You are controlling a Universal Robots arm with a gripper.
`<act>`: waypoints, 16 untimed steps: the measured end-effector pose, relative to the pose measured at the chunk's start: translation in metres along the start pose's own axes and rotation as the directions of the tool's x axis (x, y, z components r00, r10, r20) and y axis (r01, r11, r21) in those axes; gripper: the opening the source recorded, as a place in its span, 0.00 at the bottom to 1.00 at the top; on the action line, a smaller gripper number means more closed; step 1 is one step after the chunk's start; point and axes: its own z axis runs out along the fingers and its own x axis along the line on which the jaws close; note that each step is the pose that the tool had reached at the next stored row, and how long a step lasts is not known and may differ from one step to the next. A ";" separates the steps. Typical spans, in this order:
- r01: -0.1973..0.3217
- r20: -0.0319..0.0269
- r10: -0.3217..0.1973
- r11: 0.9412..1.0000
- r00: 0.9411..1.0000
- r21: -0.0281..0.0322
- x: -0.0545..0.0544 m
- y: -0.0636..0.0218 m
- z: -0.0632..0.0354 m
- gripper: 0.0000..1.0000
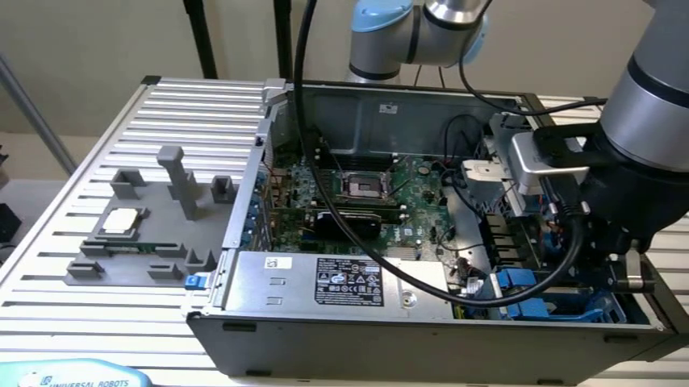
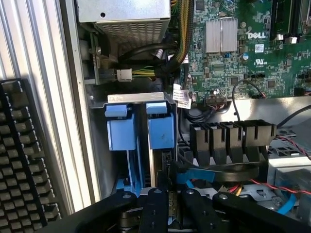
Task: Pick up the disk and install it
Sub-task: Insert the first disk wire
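Black claw [image 2: 167, 208] fingers [image 2: 154, 213] are clenched on the disk's [image 2: 160, 127] edge, its blue carrier standing upright in the drive bay of the open computer case [image 1: 431, 330], beside a second blue carrier [image 2: 120, 130].

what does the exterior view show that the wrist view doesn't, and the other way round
Exterior view alone: the whole open computer case on the slatted table, and a grey fixture holding a small silver chip.
Wrist view alone: the gripper over the disk in its blue carrier, standing in the drive bay, plus a keyboard.
Both: the green motherboard, power supply and blue drive carriers.
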 end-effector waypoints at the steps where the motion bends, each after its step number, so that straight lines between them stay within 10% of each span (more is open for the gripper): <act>1: 0.000 -0.001 0.000 1.000 1.000 0.002 0.000 0.0009 0.0000 0.16; 16: 0.001 -0.013 -0.001 1.000 1.000 0.010 -0.002 0.0030 0.0011 0.16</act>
